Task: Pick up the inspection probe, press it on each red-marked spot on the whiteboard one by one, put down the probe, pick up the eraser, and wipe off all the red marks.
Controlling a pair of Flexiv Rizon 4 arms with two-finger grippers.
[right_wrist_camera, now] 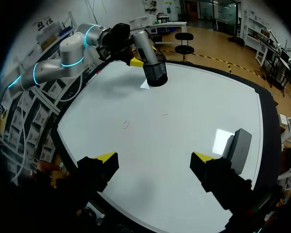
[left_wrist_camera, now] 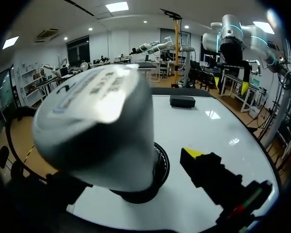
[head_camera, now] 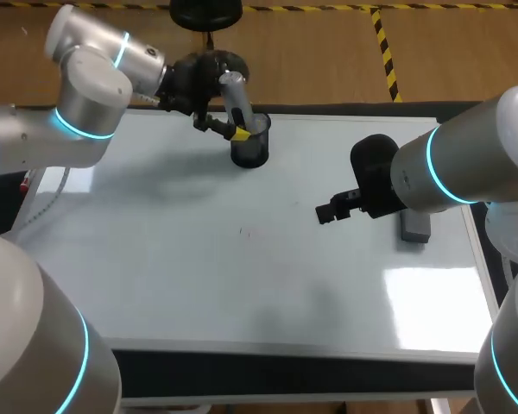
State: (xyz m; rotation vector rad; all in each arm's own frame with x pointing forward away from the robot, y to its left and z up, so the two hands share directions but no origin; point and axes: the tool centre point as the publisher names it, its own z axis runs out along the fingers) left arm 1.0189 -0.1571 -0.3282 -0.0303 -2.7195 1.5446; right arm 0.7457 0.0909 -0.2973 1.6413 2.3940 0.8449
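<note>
Hovering nearest, the right end effector [right_wrist_camera: 153, 158] hangs empty with its fingers wide apart. The grey eraser [head_camera: 414, 228] lies just beside it near the whiteboard's [head_camera: 198, 293] right edge, handy for wiping, I'd say. Mid-board there's open room, just faint marks [head_camera: 243, 231]. Farthest out, the left end effector [head_camera: 227, 128] straddles the inspection probe [head_camera: 232, 93], upright in its black holder [head_camera: 250, 151] by the far edge. Its fingers are apart, the visible tip not touching.

A robotics lab bench.
I work here with two silver arms, my left arm [head_camera: 91, 108] and my right arm [head_camera: 466, 159], both ringed in cyan light, over a whiteboard [head_camera: 242, 293] laid flat as the tabletop, its edge black.
</note>
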